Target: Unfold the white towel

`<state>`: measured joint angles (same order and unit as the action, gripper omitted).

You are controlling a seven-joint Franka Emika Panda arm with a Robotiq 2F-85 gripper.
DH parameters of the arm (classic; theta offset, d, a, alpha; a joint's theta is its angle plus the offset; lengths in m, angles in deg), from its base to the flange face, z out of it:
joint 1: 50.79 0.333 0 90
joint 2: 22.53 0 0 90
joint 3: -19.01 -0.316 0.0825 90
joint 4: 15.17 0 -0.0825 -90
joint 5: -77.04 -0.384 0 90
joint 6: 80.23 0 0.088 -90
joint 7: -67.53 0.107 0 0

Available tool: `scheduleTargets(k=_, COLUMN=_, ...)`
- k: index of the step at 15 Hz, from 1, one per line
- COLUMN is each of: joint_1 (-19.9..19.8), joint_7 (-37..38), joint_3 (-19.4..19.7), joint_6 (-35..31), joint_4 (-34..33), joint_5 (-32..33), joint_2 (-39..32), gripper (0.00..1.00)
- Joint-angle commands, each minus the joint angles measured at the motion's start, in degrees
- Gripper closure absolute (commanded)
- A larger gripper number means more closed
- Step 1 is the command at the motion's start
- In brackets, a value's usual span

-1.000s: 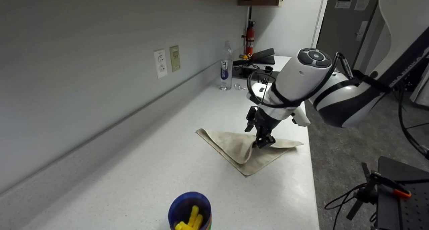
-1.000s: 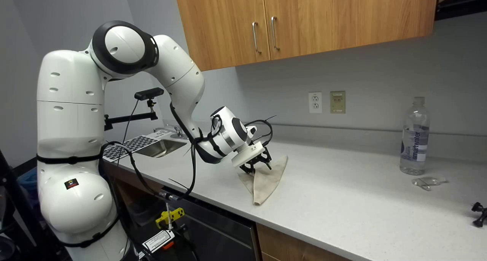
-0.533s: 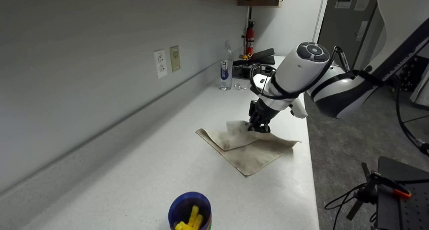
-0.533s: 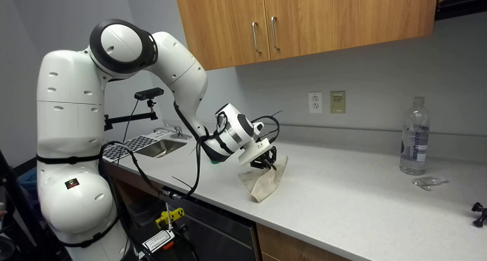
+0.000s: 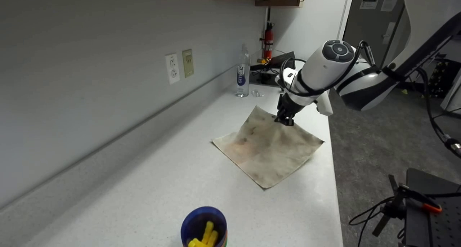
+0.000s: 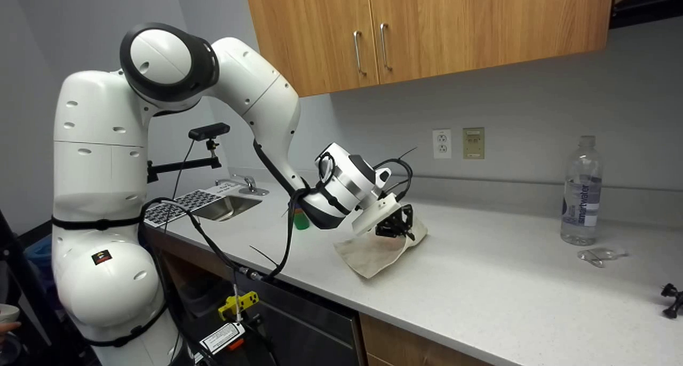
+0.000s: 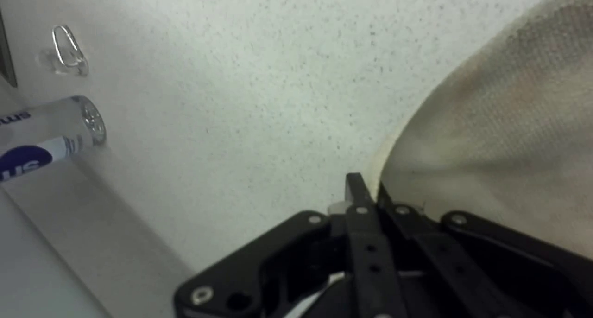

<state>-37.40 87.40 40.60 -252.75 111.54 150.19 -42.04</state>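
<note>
The white towel (image 5: 268, 149), beige with dark stains, lies spread over most of its area on the counter. Its far edge is lifted, and my gripper (image 7: 369, 183) is shut on that edge, the cloth running between the two fingertips in the wrist view. In an exterior view the gripper (image 6: 408, 233) holds the raised side while the near part of the towel (image 6: 368, 256) rests flat. A small strip at the towel's left corner shows beneath the upper layer. Part of the raised edge is hidden behind the gripper.
A water bottle (image 5: 243, 72) stands near the wall, with a small clear plastic piece (image 5: 257, 93) beside it. A blue cup (image 5: 204, 225) with yellow pieces is at the near end. The counter's open edge (image 5: 332, 167) runs close to the towel's right corner.
The jaws have shut on the towel. The gripper has moved away toward the bottle end, pulling the folded layer with it, so much more of the towel's stained face shows.
</note>
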Motion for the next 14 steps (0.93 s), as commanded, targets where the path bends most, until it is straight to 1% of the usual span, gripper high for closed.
scheduleTargets(k=1, joint_1=1.37, joint_7=6.25, joint_3=1.98, joint_6=2.72, joint_4=-1.06, joint_5=3.24, joint_2=-1.96, gripper=1.0)
scheduleTargets(k=2, joint_1=1.23, joint_7=6.76, joint_3=1.92, joint_6=3.5, joint_4=-0.88, joint_5=2.83, joint_2=-2.42, gripper=0.8)
scheduleTargets(k=3, joint_1=1.13, joint_7=7.12, joint_3=1.76, joint_6=4.46, joint_4=-0.73, joint_5=2.29, joint_2=-2.87, gripper=0.72)
scheduleTargets(k=5, joint_1=0.94, joint_7=7.31, joint_3=1.37, joint_6=5.68, joint_4=-0.57, joint_5=1.86, joint_2=-3.64, gripper=0.58)
scheduleTargets(k=8, joint_1=1.48, joint_7=8.5, joint_3=1.63, joint_6=6.42, joint_4=-1.02, joint_5=3.59, joint_2=-4.27, gripper=0.35)
scheduleTargets(k=10, joint_1=1.67, joint_7=8.5, joint_3=1.49, joint_6=6.28, joint_4=-1.03, joint_5=3.96, joint_2=-4.19, gripper=0.2)
scheduleTargets(k=12, joint_1=1.25, joint_7=7.49, joint_3=0.64, joint_6=5.03, joint_4=-0.43, joint_5=2.5, joint_2=-3.82, gripper=0.05)
scheduleTargets(k=13, joint_1=1.56, joint_7=7.89, joint_3=0.69, joint_6=4.83, joint_4=-0.7, joint_5=3.35, joint_2=-3.77, gripper=0.01)
scheduleTargets(k=14, joint_1=1.83, joint_7=8.41, joint_3=0.75, joint_6=4.8, joint_4=-1.15, joint_5=3.96, joint_2=-3.83, gripper=0.0)
